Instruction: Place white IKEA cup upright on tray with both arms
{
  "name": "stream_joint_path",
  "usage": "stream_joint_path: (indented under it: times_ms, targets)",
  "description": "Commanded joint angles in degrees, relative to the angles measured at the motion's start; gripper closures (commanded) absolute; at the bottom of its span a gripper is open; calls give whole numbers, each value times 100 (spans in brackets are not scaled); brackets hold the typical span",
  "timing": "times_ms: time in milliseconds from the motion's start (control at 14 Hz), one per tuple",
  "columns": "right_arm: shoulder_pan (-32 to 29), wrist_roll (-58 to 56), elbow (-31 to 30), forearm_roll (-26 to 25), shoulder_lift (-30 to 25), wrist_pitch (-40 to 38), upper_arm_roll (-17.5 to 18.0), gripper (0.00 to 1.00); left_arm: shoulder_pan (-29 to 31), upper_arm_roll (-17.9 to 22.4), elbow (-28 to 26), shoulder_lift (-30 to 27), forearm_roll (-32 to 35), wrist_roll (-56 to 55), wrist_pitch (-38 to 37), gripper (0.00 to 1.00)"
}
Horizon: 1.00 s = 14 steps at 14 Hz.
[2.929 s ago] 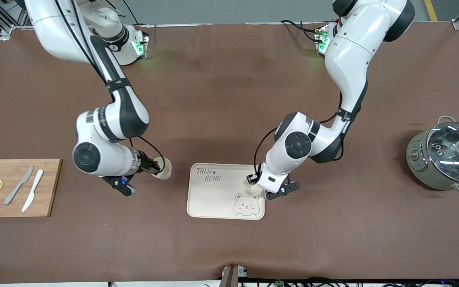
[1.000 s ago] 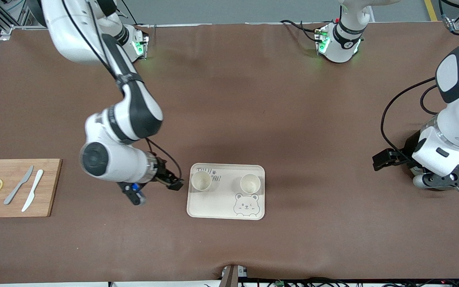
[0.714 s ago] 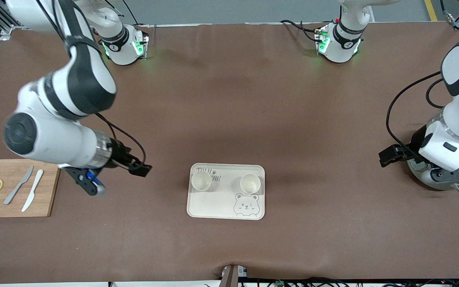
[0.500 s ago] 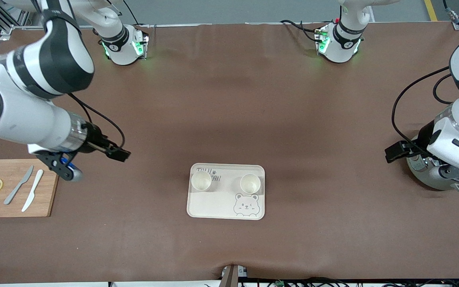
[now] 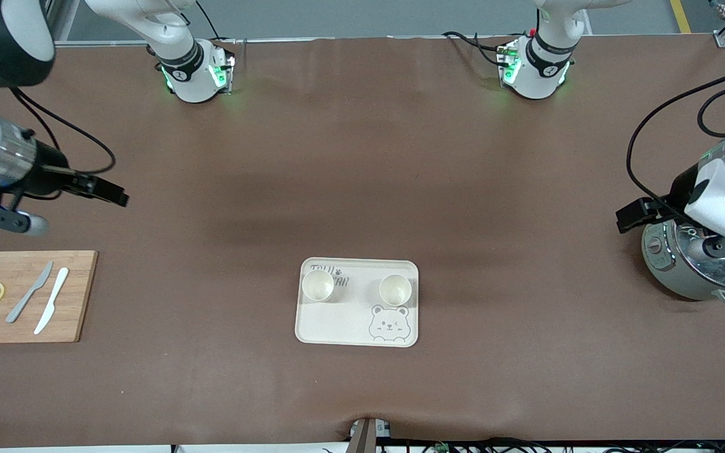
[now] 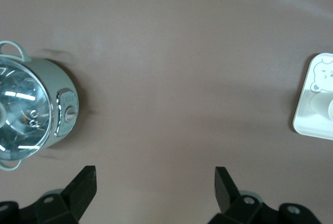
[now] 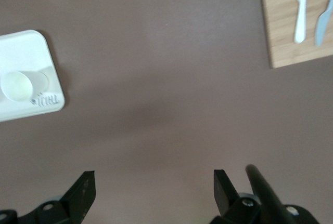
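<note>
The cream tray with the bear drawing lies in the middle of the table, near the front camera. Two white cups stand upright on it, empty. One is on the lettering toward the right arm's end, the other toward the left arm's end. My right gripper is open and empty, high over bare table toward the right arm's end. My left gripper is open and empty, up beside the pot. The right wrist view shows the tray, one cup and the open gripper. The left wrist view shows the tray's end and the open gripper.
A wooden cutting board with two knives and lemon slices lies at the right arm's end, also in the right wrist view. A grey pot with a glass lid stands at the left arm's end, also in the left wrist view.
Both grippers let go of their cups, which now stand on the tray. Both arms have risen and drawn away toward their own ends of the table.
</note>
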Motion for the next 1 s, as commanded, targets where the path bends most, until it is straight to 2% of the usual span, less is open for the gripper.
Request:
stream_joint_path:
  times_ms: [0, 286, 500, 929]
  targets:
    - [-228, -643, -260, -253, -455, -120, 85, 0, 28, -43, -211, -305, 111, -15, -175, 0]
    - [-693, -2224, -269, -288, -816, -287, 85, 0, 19, -78, -834, -919, 32, -14, -105, 0]
    - [-730, -2306, -356, -297, -1044, -656, 94, 0, 106, -78, -1291, -1403, -327, 3, -53, 0]
    - [-747, -2297, -287, -605, -984, -560, 207, 0, 204, -52, -2381, -2388, -520, 390, 457, 0]
